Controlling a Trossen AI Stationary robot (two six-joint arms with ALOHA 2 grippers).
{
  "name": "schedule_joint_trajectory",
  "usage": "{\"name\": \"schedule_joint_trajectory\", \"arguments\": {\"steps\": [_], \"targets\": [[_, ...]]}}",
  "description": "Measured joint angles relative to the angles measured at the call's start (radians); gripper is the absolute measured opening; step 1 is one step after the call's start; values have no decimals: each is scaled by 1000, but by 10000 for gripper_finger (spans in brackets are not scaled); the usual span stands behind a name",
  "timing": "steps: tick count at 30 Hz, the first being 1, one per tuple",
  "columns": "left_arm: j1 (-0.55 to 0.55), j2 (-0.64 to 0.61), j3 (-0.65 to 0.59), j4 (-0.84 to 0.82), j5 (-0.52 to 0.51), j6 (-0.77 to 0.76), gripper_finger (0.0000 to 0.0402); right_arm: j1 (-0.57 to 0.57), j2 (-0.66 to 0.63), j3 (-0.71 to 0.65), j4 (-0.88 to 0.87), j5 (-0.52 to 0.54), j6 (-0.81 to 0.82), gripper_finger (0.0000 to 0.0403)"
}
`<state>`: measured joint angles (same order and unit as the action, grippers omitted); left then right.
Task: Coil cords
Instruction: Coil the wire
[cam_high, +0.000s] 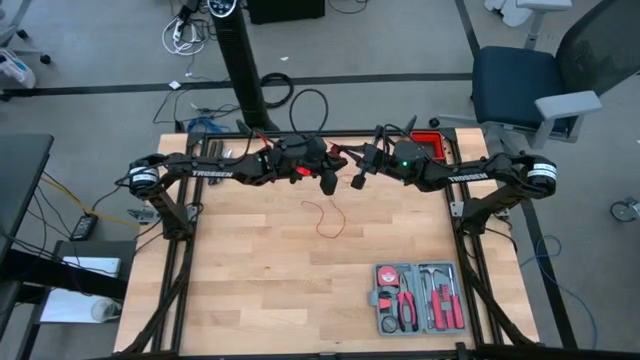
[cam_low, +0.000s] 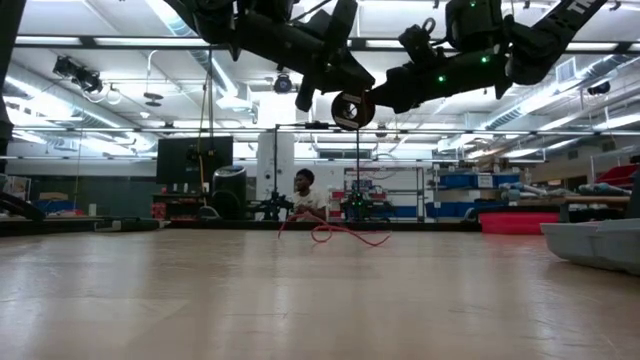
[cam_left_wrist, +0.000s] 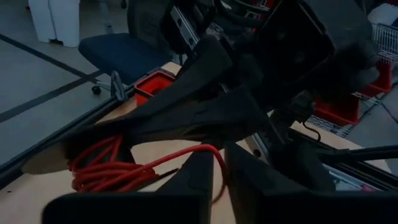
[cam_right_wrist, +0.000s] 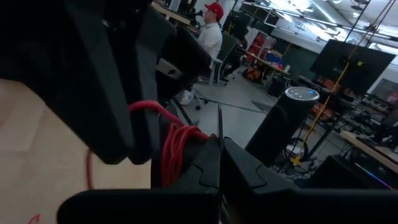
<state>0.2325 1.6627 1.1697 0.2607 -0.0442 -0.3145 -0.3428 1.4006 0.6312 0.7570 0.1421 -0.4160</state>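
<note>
We see both grippers meeting high over the back-centre of the pale wooden table (cam_high: 250, 270). The thin bright red cord (cam_left_wrist: 102, 171) is mostly bundled as a small coil between them. The right gripper (cam_right_wrist: 219, 163) is pressed together with the coil wrapped just beside its fingertips. The left gripper (cam_left_wrist: 217, 167) shows a narrow gap between its fingers; we can't tell if it pinches the strand that crosses there, the view is too cluttered.

A loose tail of the cord hangs down and lies on the table just in front of both grippers, curling toward the table's centre. In the low view it is a few low loops on the wood. Both arms are about equally near it, the left perhaps slightly nearer. Next wrap has to draw that tail up toward the coil.

The open grey plastic tool case (cam_high: 418, 298), holding red-handled tools, sits front right, well apart. A red bin (cam_high: 428, 143) sits at the back right edge; contents not visible.
</note>
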Motion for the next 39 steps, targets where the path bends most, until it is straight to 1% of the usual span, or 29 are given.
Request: {"name": "schedule_joint_trajectory", "arguments": {"steps": [4,7,13,20,22,26,33,39], "targets": [[0,0,1,-17,9,21,81,-5,0,0,0,0,-3,2],[0,0,1,-32,23,23,94,-15,0,0,0,0,-3,2],[-16,0,1,-46,71,21,95,-32,0,0,1,-6,1,2],[-42,0,1,-47,73,22,95,-35,0,0,23,-13,6,2],[-50,0,1,-48,70,28,94,-36,0,0,25,-22,19,2],[-60,0,0,-49,20,48,94,-40,0,0,46,-68,56,2],[-59,1,0,-41,-10,48,94,-40,0,0,62,-68,57,2],[-64,33,0,-5,-10,23,94,-43,0,0,63,-68,54,2]]}}
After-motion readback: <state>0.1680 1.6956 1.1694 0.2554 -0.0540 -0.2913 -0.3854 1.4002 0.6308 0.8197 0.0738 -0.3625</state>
